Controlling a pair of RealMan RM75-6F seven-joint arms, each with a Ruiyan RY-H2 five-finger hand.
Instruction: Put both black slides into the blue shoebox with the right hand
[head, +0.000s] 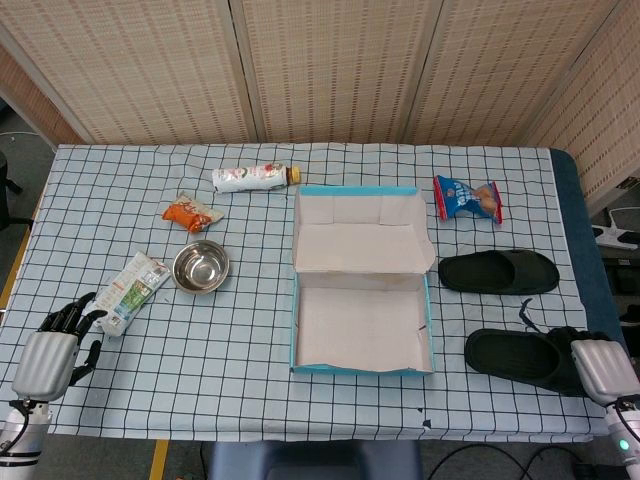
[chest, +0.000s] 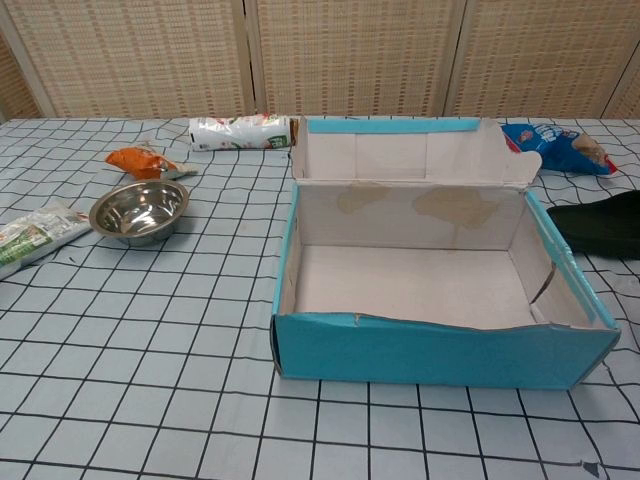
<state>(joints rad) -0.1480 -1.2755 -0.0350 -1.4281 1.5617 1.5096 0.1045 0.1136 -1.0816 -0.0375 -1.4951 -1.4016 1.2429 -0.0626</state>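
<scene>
My right hand (head: 603, 368) is above the near right edge of the tabletop (head: 240, 350), its dark fingers (head: 570, 338) closed around the strap end of the near slide (head: 520, 356). My left hand (head: 48, 355) rests at the near left edge, fingers (head: 68, 316) loosely spread, holding nothing.

Two black slides: the near one is being lifted just right of the shoebox's near corner. The far slide (head: 498, 272) lies flat just beyond it, beside the box's right wall and apart from my fingers. Both are matte black with a wide strap.

One blue shoebox (head: 361, 329), open, pale inside, nothing in it, lid flap (chest: 400, 152) folded back on the far side.

One steel bowl (head: 200, 266), one green-white packet (head: 131, 291) near my left fingers, one orange snack bag (head: 191, 213), one bottle (head: 254, 178) lying down, one blue snack bag (head: 467, 197) far right.
</scene>
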